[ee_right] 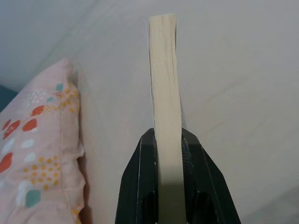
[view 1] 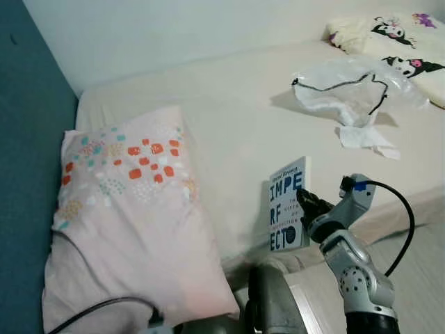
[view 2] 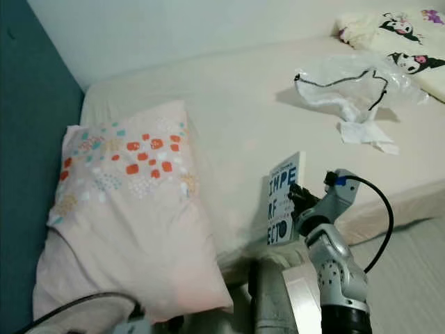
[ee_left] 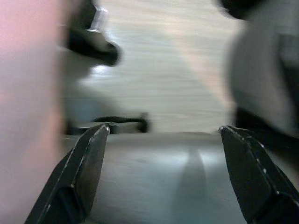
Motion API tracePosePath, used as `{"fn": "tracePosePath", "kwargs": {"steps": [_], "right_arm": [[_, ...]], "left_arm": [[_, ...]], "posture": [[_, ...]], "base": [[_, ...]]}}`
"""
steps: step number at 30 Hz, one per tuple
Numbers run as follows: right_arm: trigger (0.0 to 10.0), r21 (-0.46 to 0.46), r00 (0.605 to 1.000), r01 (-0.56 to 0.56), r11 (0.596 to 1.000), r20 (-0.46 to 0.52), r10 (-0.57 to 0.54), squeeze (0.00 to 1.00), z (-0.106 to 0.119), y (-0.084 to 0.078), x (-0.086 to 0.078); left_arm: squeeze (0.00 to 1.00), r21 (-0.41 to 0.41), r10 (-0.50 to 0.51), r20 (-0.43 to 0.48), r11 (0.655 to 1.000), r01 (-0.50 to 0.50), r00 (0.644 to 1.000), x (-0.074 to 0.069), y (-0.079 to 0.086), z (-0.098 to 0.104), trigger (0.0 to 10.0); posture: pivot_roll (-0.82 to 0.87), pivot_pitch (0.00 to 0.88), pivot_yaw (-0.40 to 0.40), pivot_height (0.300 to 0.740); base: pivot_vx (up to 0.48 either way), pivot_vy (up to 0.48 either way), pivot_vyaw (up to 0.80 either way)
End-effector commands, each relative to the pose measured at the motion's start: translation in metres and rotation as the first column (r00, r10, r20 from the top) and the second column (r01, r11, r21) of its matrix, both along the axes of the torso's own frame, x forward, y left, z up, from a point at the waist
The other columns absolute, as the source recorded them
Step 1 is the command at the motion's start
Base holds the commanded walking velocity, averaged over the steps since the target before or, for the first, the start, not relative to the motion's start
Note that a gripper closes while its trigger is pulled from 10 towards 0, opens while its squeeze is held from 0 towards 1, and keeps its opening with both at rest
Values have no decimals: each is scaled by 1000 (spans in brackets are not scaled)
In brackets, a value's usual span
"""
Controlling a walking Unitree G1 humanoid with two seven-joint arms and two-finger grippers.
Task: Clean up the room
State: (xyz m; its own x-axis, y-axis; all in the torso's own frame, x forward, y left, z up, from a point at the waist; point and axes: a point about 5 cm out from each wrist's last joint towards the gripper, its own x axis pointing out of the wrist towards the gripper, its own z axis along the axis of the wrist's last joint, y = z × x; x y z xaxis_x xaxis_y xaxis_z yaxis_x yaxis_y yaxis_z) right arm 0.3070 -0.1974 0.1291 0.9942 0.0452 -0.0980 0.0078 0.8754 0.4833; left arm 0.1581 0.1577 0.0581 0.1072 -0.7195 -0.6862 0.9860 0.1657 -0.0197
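Right gripper [view 1: 304, 197] clamped on the edge of a book [view 1: 288, 203], held upright over the near edge of the bed [view 1: 243, 118], beside the pillow [view 1: 128, 209]. Left gripper [ee_left: 163, 135] spread wide, holding nothing. Plastic bag [view 1: 351, 87] lies farther back on the bed

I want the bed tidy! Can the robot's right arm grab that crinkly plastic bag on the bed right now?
Probably not yet. The right gripper is shut on the book, so it has no free fingers. The plastic bag lies far across the bed, nearer the cartoon pillow. Nothing blocks the way, though.
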Motion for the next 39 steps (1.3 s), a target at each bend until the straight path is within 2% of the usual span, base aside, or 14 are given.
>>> {"fn": "tracePosePath", "kwargs": {"steps": [1,3,4,5,6,15,18,19,23,25,27,28,32,39], "right_arm": [[10000,-1,1000,11,1000,20,-11,0,1,-2,-2],[10000,-2,1000,13,1000,21,-13,0,1,-3,-2],[10000,-2,1000,14,1000,22,-14,0,2,-3,-2],[10000,-2,1000,14,1000,22,-14,0,2,-3,-2],[10000,-3,1000,16,1000,23,-16,0,2,-3,-3],[10000,-4,999,24,1000,28,-24,0,4,-5,-3],[10000,-3,999,27,1000,29,-26,0,4,-6,-4],[10000,-1,999,28,1000,30,-28,0,5,-6,-4],[10000,0,999,29,1000,32,-29,0,5,-6,-4],[10000,1,999,29,1000,33,-29,0,6,-6,-4],[10000,0,999,29,1000,34,-29,0,6,-6,-3],[10000,0,999,29,1000,35,-29,0,6,-6,-3],[10000,-1,999,31,1000,38,-30,0,7,-7,-3],[10000,-11,998,45,999,34,-45,0,6,-13,-6]], "left_arm": [[0,32,52,51,998,-54,997,3,-5,-13,10000],[0,39,99,160,994,-106,982,17,-16,-17,9059],[0,38,102,216,993,-113,971,23,-22,-18,2824],[0,37,102,252,993,-115,962,26,-26,-18,2824],[0,32,95,293,994,-109,951,30,-32,-18,0],[0,127,51,436,985,-117,898,42,-33,-28,0],[0,147,63,521,976,-162,851,52,-31,-29,0],[0,121,100,611,969,-217,785,67,-33,-21,0],[0,56,162,696,959,-278,700,83,-38,-8,0],[0,-20,219,765,948,-317,606,99,-45,7,0],[0,-132,284,820,939,-318,497,118,-59,31,902],[0,-182,312,836,934,-309,452,125,-67,42,3216],[0,-252,348,857,926,-279,381,133,-80,56,4157],[0,-282,366,848,924,-258,383,128,-88,52,4314]], "posture": [[-52,198,20,603],[-55,199,19,603],[-58,200,19,603],[-58,200,19,603],[-61,200,19,603],[-64,204,19,603],[-64,204,19,603],[-65,204,19,603],[-68,205,17,603],[-67,205,17,603],[-73,203,17,603],[-73,203,17,603],[-80,203,17,603],[-85,204,18,603]], "base": [[0,0,0],[0,0,0],[0,0,0],[0,0,0],[0,0,0],[0,0,0],[0,0,0],[0,0,0],[0,0,0],[0,0,0],[0,0,0],[0,0,0],[0,0,0],[0,0,0]]}}
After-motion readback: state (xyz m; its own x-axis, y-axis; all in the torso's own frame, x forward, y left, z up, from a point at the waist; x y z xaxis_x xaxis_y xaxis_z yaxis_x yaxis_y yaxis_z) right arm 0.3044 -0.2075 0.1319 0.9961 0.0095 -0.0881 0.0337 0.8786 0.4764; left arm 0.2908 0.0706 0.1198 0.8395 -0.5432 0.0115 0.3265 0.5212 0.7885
